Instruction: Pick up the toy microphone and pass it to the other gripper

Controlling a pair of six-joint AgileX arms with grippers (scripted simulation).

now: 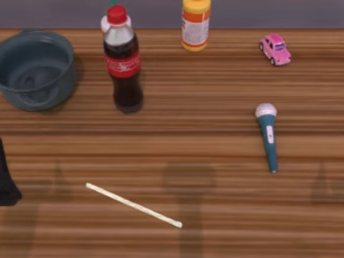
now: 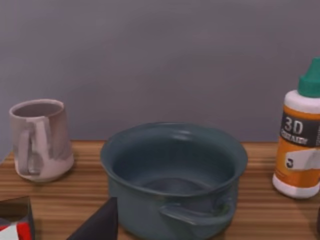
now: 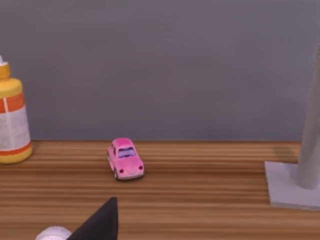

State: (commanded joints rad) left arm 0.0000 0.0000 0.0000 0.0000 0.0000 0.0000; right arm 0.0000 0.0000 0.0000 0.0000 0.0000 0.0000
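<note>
The toy microphone (image 1: 267,136) lies flat on the right half of the wooden table, its silvery head toward the back and its teal handle toward the front. In the right wrist view only the pale head (image 3: 54,233) peeks in beside one black finger (image 3: 100,222) of my right gripper, which is open and holds nothing. That arm is outside the top view. My left arm (image 1: 6,183) sits at the table's left edge. One finger (image 2: 100,222) of its open, empty gripper shows in front of the pot.
A teal pot (image 1: 35,70) stands back left, a cola bottle (image 1: 122,64) beside it, a yellow bottle (image 1: 195,24) at the back, a pink toy car (image 1: 275,49) back right. A thin white stick (image 1: 133,205) lies front centre. A mug (image 2: 40,140) stands by the pot.
</note>
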